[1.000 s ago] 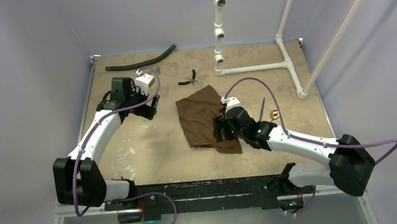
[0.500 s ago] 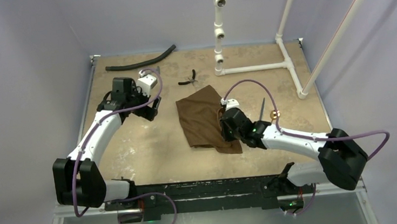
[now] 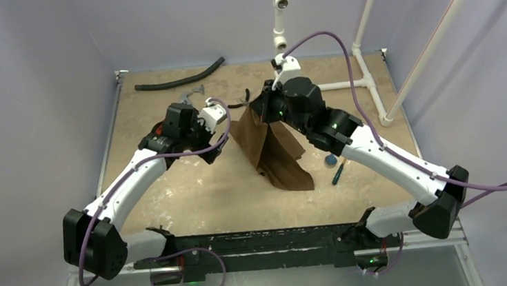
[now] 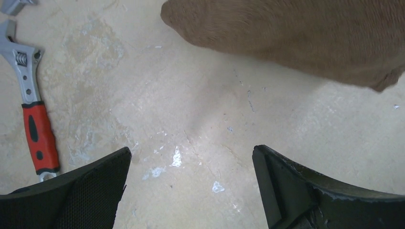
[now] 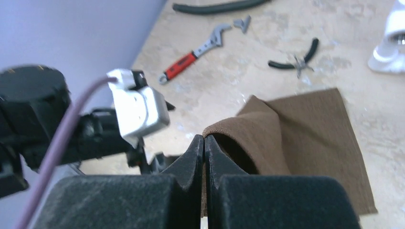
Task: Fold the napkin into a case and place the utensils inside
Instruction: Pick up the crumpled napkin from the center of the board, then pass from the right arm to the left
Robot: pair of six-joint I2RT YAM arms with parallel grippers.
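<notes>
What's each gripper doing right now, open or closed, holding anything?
Left gripper: open, holding nothing.
Right gripper: shut on the napkin, one edge lifted.

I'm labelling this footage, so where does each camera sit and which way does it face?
Top: above and behind the bases, looking down on the table; both arms show.
Left wrist: faces down at the table; open left jaws frame the bottom.
Right wrist: looks across the table; shut right jaws pinch the napkin, left arm beside.
Both wrist views share the napkin and wrench.

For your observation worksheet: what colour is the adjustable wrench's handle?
The wrench handle is red, with a black inset, clearest in the left wrist view.
</notes>
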